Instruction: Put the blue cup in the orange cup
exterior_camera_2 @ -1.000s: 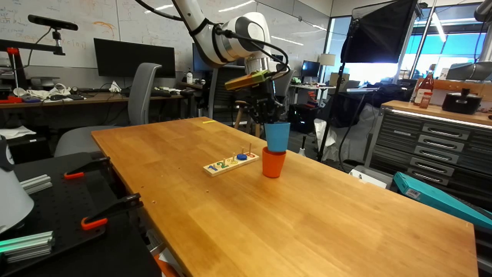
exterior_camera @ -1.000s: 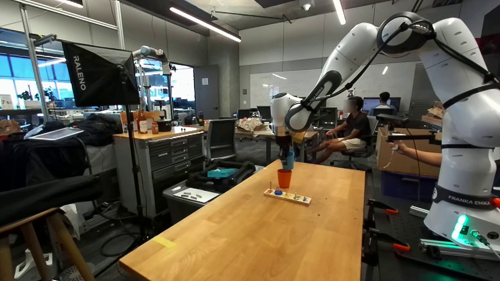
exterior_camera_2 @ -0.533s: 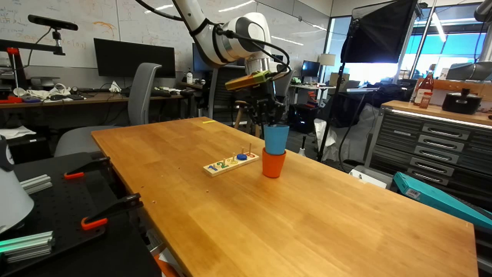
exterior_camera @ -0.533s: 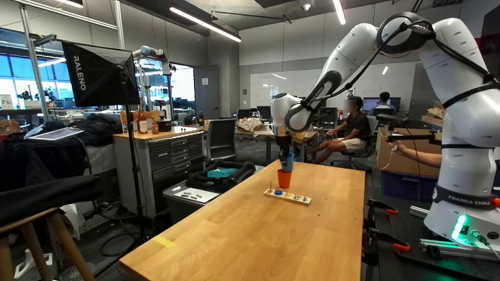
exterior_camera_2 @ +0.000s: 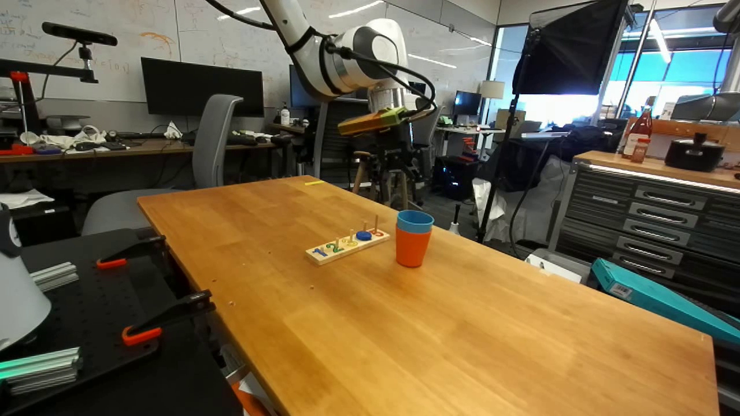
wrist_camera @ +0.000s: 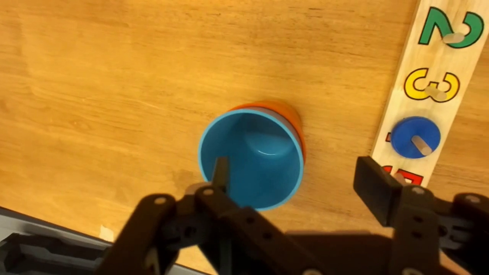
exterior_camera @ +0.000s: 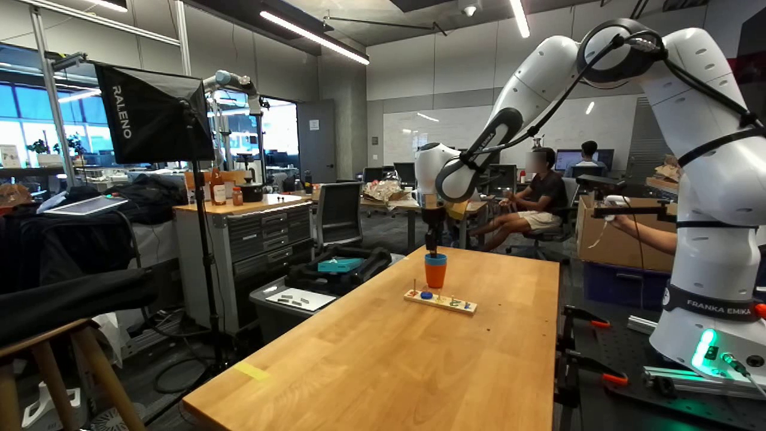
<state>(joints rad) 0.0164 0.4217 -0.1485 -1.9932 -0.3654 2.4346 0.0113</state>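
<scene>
Wrist view: fingers (wrist_camera: pixel 376 187) apart, blue cup (wrist_camera: pixel 254 160) in orange cup (wrist_camera: pixel 282 109)

Gripper (wrist_camera: pixel 294 177) hangs over cups; one tip overlaps blue cup's mouth, can't tell if touching. Vs. half a sec ago: blue cup's much lower, only top band showing above orange rim in both exterior views. Nearby: peg board (wrist_camera: pixel 439 110) w/ blue disc (wrist_camera: pixel 405 135) on it, gap btwn board & cups. All on wood table (exterior_camera_2: pixel 462 335).
</scene>
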